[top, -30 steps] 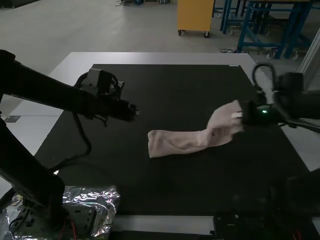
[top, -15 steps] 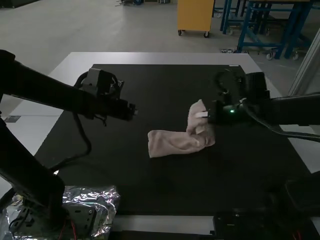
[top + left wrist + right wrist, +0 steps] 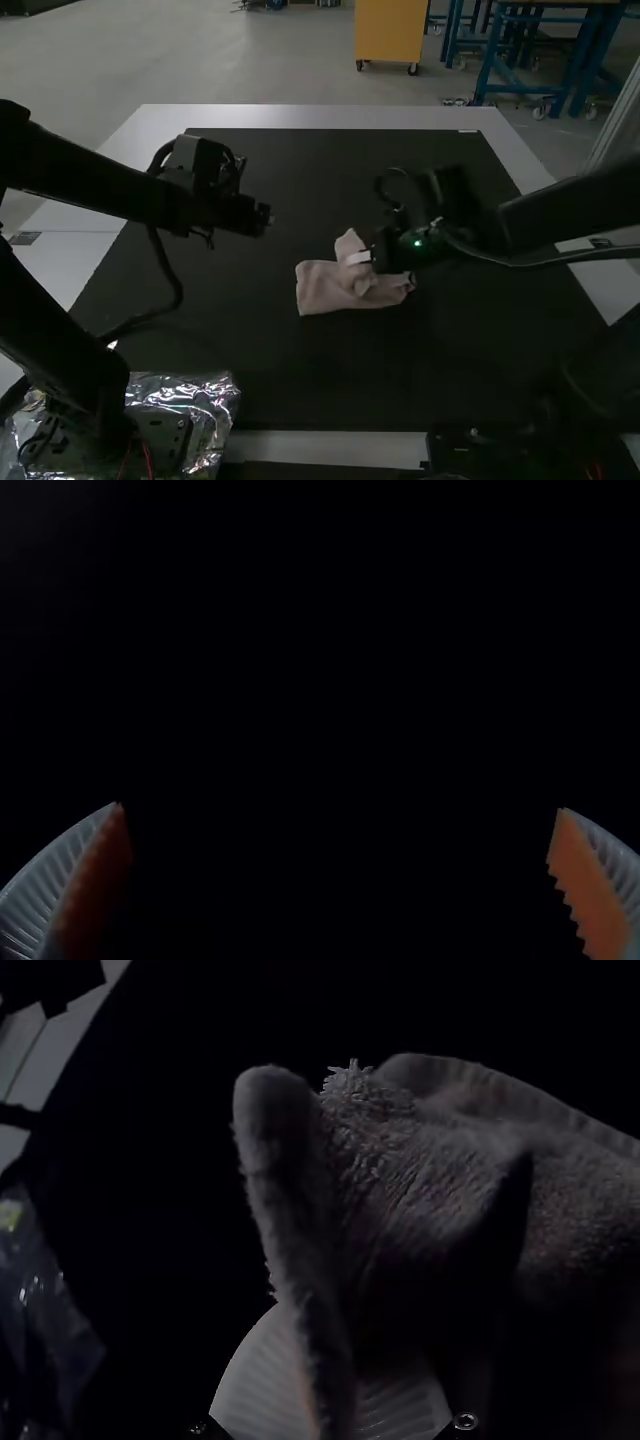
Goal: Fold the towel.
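Evidently a fold is under way: the right tool (image 3: 358, 258) clenches the raised end of the towel (image 3: 323, 289), above the part lying on the counter (image 3: 260, 360), while the left tool (image 3: 340, 880) is spread and empty. Next, I'd judge, that end needs laying flat over the rest, edges matched, before the right tool lets go

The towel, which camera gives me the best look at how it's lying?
The high view: it takes in the towel's flat left end on the black mat and the bunched part held by the right gripper. The right wrist view gives a close-up of fuzzy cloth pinched between white ribbed fingers.
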You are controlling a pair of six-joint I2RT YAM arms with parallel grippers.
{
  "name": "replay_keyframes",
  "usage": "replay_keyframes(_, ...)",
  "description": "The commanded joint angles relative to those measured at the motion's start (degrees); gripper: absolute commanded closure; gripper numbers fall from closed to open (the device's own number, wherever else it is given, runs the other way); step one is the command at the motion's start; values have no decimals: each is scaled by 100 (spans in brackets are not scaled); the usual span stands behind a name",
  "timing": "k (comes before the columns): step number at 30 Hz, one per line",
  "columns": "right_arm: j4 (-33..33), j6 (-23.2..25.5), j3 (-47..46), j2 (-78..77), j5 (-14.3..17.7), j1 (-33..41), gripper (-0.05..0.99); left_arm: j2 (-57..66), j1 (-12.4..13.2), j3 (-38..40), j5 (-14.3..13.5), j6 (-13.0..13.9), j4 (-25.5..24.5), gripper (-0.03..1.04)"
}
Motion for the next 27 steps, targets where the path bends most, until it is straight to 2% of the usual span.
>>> replay_keyframes(1, 93, -17, 274, 163, 33, 176, 96, -239, 45, 137, -114, 6, 66, 4)
replay_keyframes(7, 208, -35, 405, 488, -11, 466, 95, -239, 168, 137, -123, 6, 49, 4)
replay_keyframes(8, 208, -35, 414, 532, -64, 519, 92, -239, 212, 137, -123, 6, 49, 4)
replay_keyframes(10, 181, -26, 458, 550, -161, 650, 72, -247, 256, 137, -123, 6, 49, 4)
replay_keyframes(12, 137, 1, 485, 532, -275, 765, 57, -239, 282, 137, -123, 6, 49, 4)
replay_keyframes(13, 67, -8, 493, 497, -319, 800, 45, -247, 273, 137, -123, 6, 57, 4)
replay_keyframes(16, -38, -245, 458, 146, -389, 826, 30, -247, 256, 137, -132, 6, 75, 4)
replay_keyframes(17, -3, -272, 423, -39, -372, 817, 28, -239, 256, 137, -140, 6, 84, 4)
replay_keyframes(19, 225, -166, 291, -364, -240, 791, 29, -239, 256, 137, -158, 6, 84, 4)
replay_keyframes(20, 375, -35, 212, -496, -213, 765, 35, -239, 256, 137, -158, 6, 93, 4)
replay_keyframes(24, 568, -78, -87, -619, -125, 510, 89, -212, 256, 120, -167, 6, 110, 4)
replay_keyframes(25, 577, -131, -140, -610, -125, 431, 96, -212, 256, 111, -167, 6, 128, 4)
replay_keyframes(27, 594, -149, -227, -601, -169, 325, 96, -203, 247, 93, -184, 6, 145, 4)
